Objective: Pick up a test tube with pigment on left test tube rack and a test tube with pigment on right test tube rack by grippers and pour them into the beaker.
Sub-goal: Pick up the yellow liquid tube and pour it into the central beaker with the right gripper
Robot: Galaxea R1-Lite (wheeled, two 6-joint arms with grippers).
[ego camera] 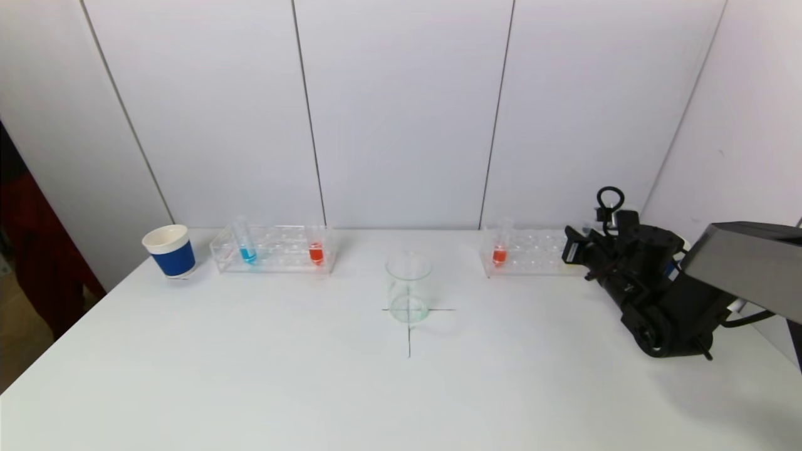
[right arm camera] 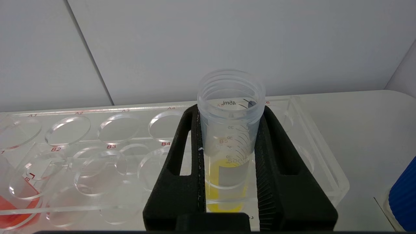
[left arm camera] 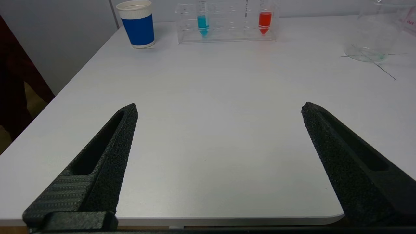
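Yellow tube [right arm camera: 229,136] stands upright in the right rack [right arm camera: 318,169], right gripper [right arm camera: 227,162] jaws clamped on it for lifting; left gripper [left arm camera: 219,109] jaws gape empty.

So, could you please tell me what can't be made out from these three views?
- Head view: the yellow test tube the right gripper clamps in the right rack is mostly hidden behind the arm's own body.
- Head view: the left gripper is out of frame.
- Right wrist view: the yellow tube's bottom is covered by the gripper; a blue object is cut by the edge.
- Left wrist view: the beaker is cut off at the top.
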